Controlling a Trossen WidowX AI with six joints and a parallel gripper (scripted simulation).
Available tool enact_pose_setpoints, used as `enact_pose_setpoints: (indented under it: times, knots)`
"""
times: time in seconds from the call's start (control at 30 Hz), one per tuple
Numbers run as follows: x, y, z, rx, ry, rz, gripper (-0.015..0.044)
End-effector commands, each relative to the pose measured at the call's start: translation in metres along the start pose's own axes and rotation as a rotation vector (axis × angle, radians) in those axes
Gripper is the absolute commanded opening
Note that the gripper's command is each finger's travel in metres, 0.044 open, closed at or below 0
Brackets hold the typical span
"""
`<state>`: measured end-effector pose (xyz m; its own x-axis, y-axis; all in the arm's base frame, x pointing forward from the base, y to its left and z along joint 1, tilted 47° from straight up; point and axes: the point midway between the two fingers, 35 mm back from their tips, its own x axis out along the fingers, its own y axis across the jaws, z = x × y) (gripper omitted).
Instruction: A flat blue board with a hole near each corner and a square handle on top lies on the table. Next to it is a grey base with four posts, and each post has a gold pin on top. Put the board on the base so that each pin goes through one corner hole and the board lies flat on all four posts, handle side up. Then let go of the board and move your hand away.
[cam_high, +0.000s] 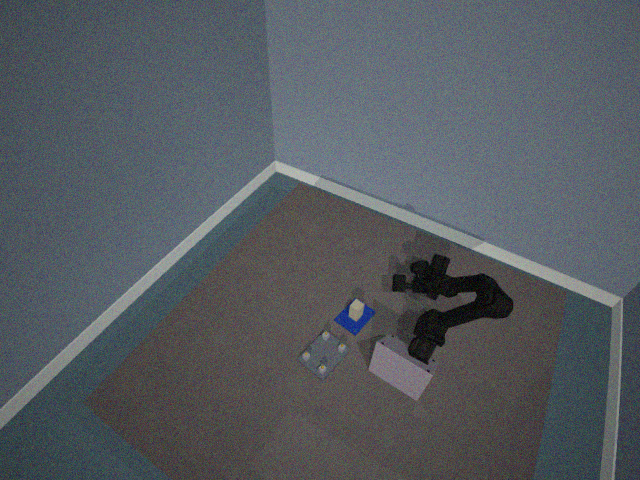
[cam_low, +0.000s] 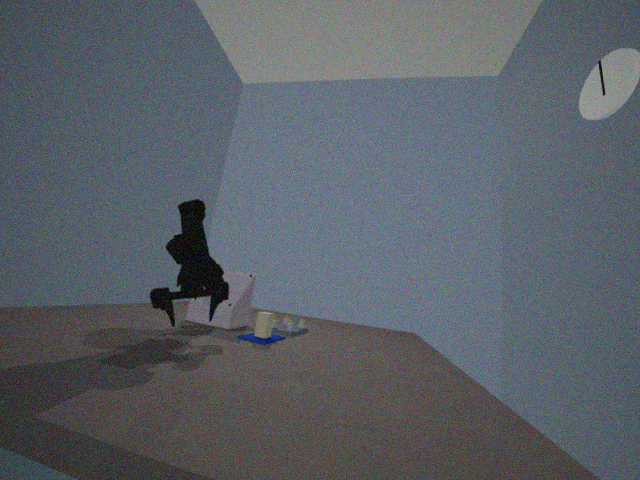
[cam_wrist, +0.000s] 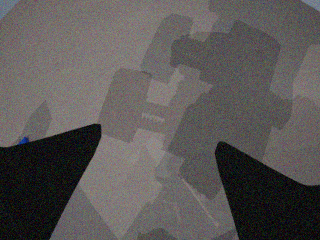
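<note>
From my top view, left to right: the grey base (cam_high: 316, 361) (cam_low: 298, 333), its gold pins uncovered; the blue board (cam_high: 354, 326) (cam_low: 262, 340) (cam_wrist: 24, 141) beside it, flat on the desk (cam_high: 232, 310) (cam_low: 336, 403) (cam_wrist: 65, 55), handle (cam_high: 356, 310) (cam_low: 264, 324) up; the end effector (cam_high: 410, 285) (cam_low: 192, 321) (cam_wrist: 160, 139), wide and unloaded. I judge we're at the approach; next, move over and grip the handle. I can read no labels.

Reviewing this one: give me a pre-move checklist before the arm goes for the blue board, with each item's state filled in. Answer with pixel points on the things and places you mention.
1. Gripper (cam_high: 405, 297) (cam_low: 192, 321) (cam_wrist: 160, 139) open, nothing between the fingers: ok.
2. Blue board (cam_high: 354, 327) (cam_low: 248, 338) (cam_wrist: 24, 141) flat, handle (cam_high: 356, 310) (cam_low: 263, 324) up: ok.
3. Grey base (cam_high: 324, 352) (cam_low: 302, 331) uncovered, its four posts standing: ok.
4. Gripper lined up over the handle: not ok, it is off to one side.
5. Corner holes matched to the pins' spacing: cannot tell, holes too small to make out.
</note>
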<state>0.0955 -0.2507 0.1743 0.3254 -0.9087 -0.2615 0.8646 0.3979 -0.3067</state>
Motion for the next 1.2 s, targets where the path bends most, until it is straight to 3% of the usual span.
enact_pose_setpoints:
  times: [0.0,0.13,0.3,0.57,0.83,1.0,1.17]
  knots:
    - [0.0,0.001,0.0,0.002,0.004,0.003,0.0426]
    - [0.006,0.022,-0.003,0.031,0.096,0.074,0.044]
    - [0.008,0.074,-0.013,0.041,0.333,0.209,0.044]
    - [-0.018,0.153,-0.027,-0.158,0.609,0.323,0.044]
    - [-0.054,0.198,-0.037,-0.502,0.776,0.201,0.044]
    - [-0.083,0.228,-0.031,-0.781,0.724,0.076,0.044]
    - [-0.087,0.232,-0.029,-0.818,0.706,0.059,0.044]
